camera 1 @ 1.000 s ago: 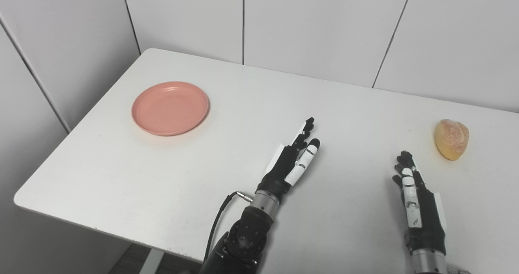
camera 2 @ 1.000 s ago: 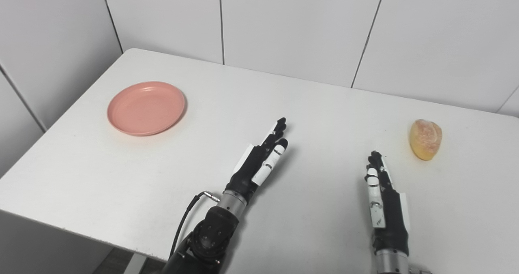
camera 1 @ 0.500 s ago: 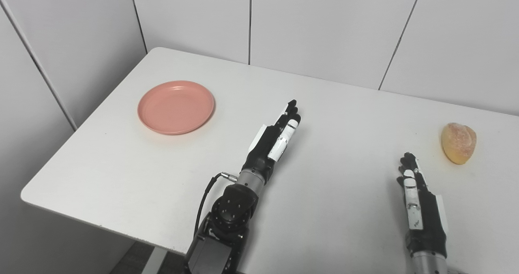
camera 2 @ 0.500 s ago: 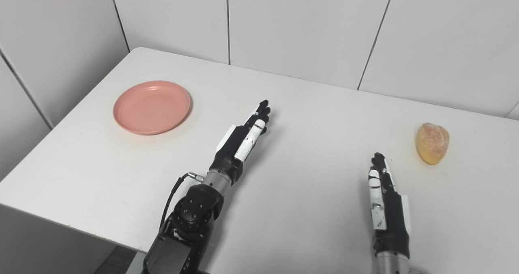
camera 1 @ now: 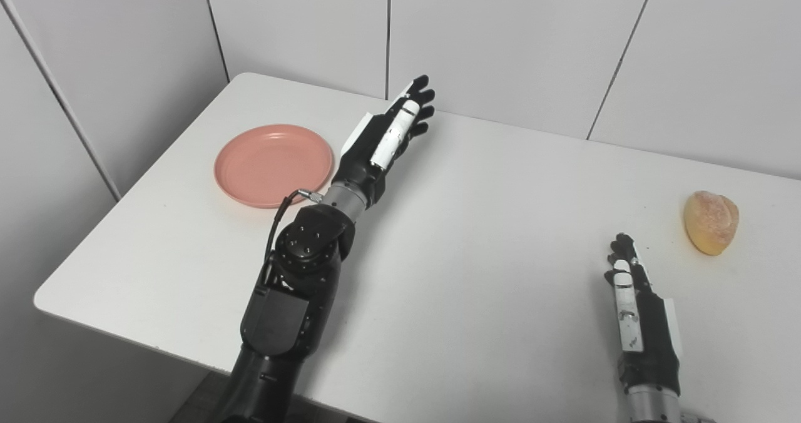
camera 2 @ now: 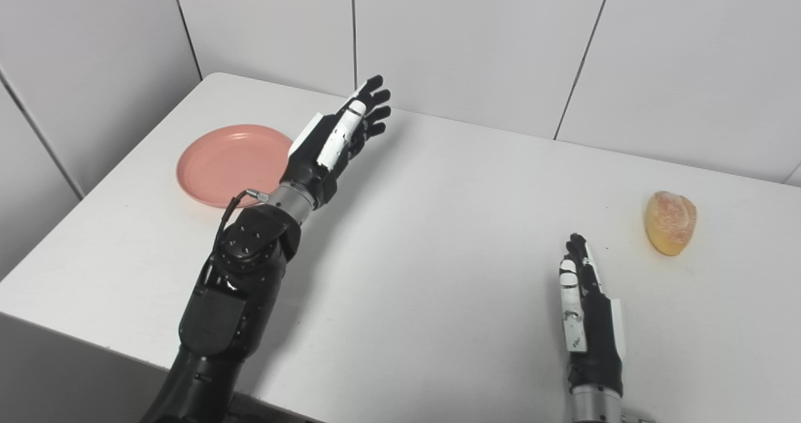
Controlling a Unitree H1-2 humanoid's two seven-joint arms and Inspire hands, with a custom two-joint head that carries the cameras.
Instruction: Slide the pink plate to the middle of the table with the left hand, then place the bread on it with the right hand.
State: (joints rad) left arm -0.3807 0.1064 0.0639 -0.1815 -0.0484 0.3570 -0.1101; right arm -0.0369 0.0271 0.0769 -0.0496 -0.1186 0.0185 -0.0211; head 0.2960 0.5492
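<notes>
The pink plate (camera 1: 273,173) lies empty on the white table (camera 1: 475,235) toward its far left. My left hand (camera 1: 385,136) is raised above the table just right of the plate, fingers stretched out and apart, holding nothing. The bread (camera 1: 711,221), a golden roll, rests near the table's right edge. My right hand (camera 1: 635,301) hovers low at the front right, short of the bread, fingers straight and empty.
White wall panels (camera 1: 500,41) stand directly behind the table's far edge. The table's left edge (camera 1: 131,191) drops off beside the plate. My left forearm (camera 1: 300,266) stretches across the table's front left part.
My left arm has extended far forward and to the left, the hand rising to beside the plate. The right hand and the bread stay in place. The camera shifted slightly.
</notes>
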